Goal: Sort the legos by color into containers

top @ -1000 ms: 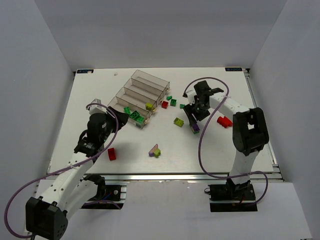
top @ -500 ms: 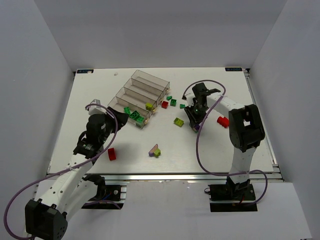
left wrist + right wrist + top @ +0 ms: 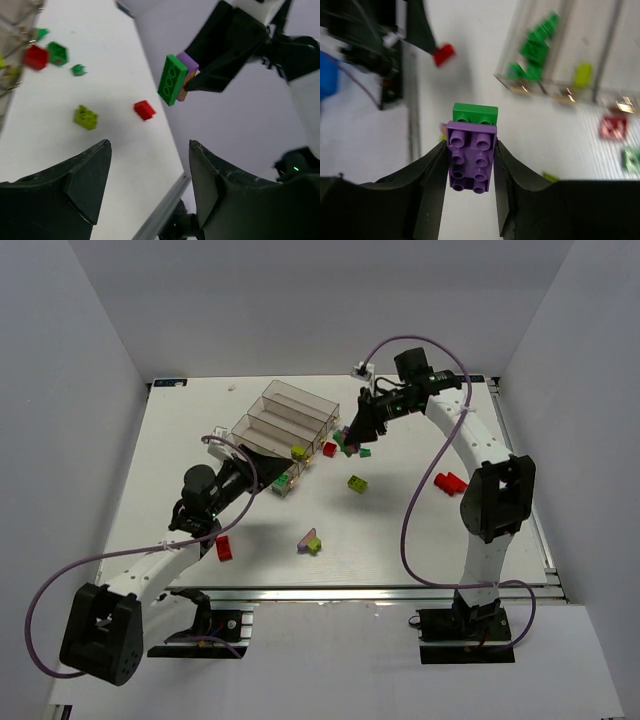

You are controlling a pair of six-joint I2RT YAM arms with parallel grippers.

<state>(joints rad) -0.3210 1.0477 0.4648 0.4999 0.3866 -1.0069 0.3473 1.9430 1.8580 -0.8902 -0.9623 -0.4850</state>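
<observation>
Two joined legos, a purple brick [image 3: 471,165] with a green brick [image 3: 475,113] stuck to it, sit clamped in the right gripper [image 3: 470,149], high above the table just right of the containers [image 3: 300,397], four smoky clear bins stepped as one tray at far centre. The left gripper [image 3: 148,150] hangs open and empty by the nearest bin. Loose bricks [image 3: 357,483] in red, lime, green and purple dot the white table [image 3: 180,460], enclosed by pale grey walls [image 3: 80,390].

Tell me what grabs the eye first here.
The right gripper holds a purple brick with a green brick stuck to it, lifted off the table. Nearby, the stepped tray already has green bricks in one bin; the left gripper is open and empty.
</observation>
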